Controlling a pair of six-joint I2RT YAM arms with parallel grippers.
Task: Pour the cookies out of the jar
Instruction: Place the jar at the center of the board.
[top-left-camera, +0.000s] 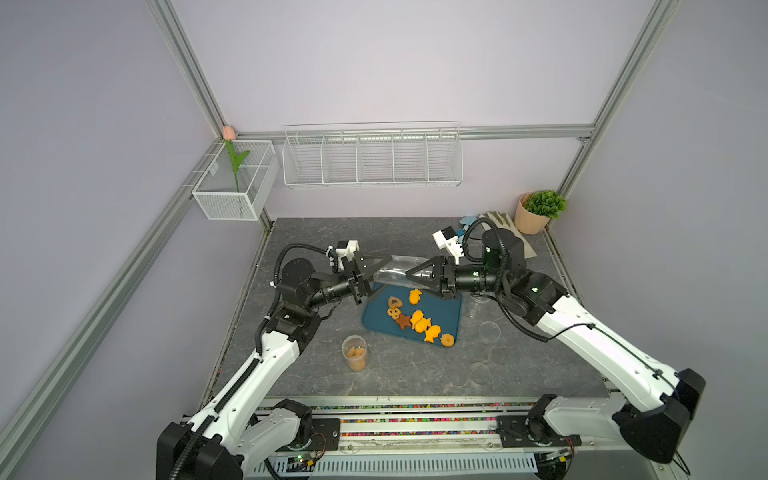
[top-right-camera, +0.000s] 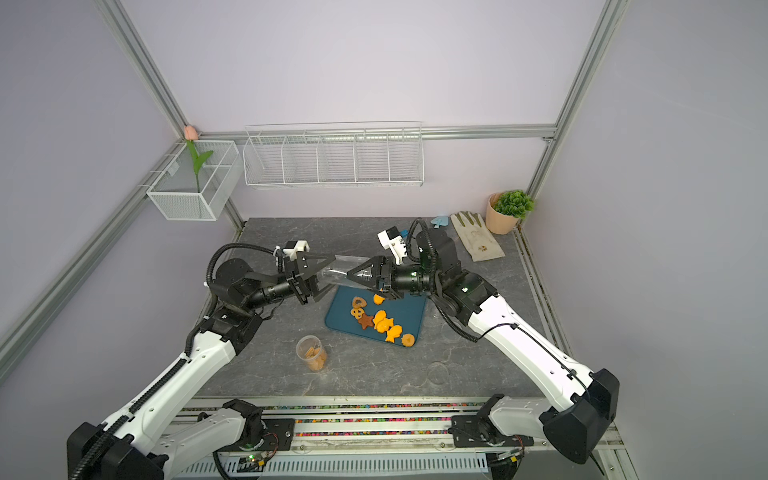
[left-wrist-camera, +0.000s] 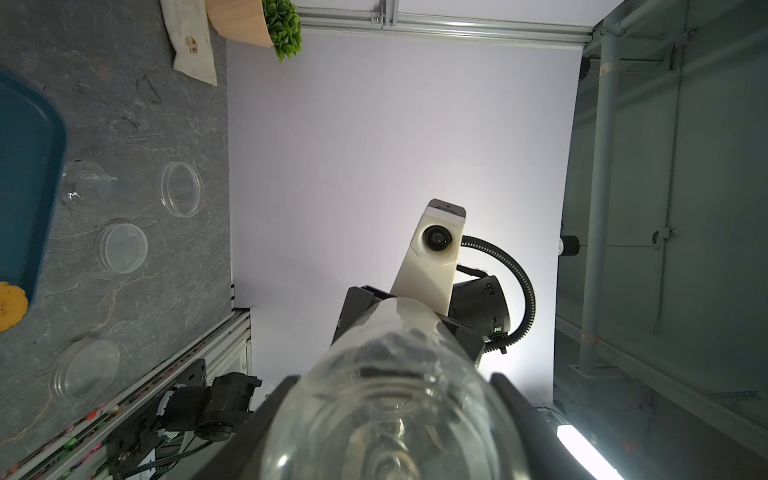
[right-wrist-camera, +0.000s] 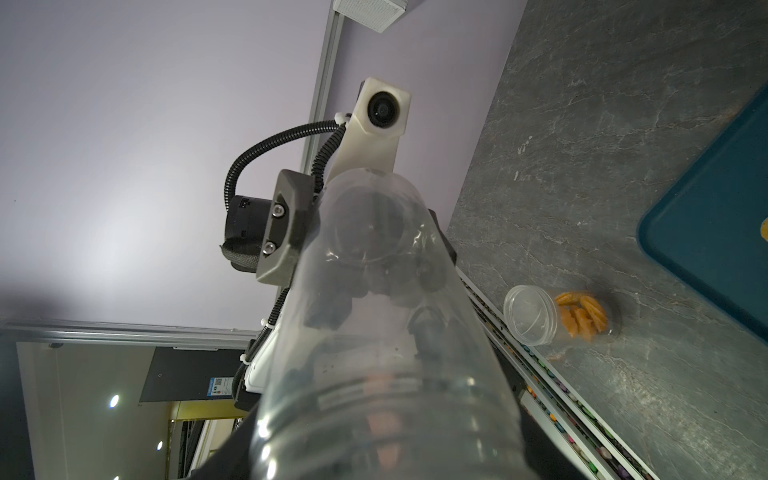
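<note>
Clear empty plastic jar (left-wrist-camera: 386, 415), level, pinched by left gripper (top-left-camera: 382, 272) and right gripper (top-left-camera: 415, 280), orange and brown cookies (top-left-camera: 415, 318) on teal tray (top-left-camera: 449, 307)

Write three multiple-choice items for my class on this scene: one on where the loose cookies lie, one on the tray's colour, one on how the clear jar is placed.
1. Where do the loose cookies lie?
A. on the floor
B. on the tray
C. in a bowl

2. What colour is the tray?
A. red
B. white
C. dark teal

3. How is the clear jar placed?
A. standing upright by itself
B. on its side in the air, between the left claw and the right claw
C. lying flat on the tray

Answers:
1 B: the biscuits are spread across the tray in both top views.
2 C: its bare surface is dark blue-green.
3 B: each claw grips one end, and the jar is above the tray's far edge.
</note>
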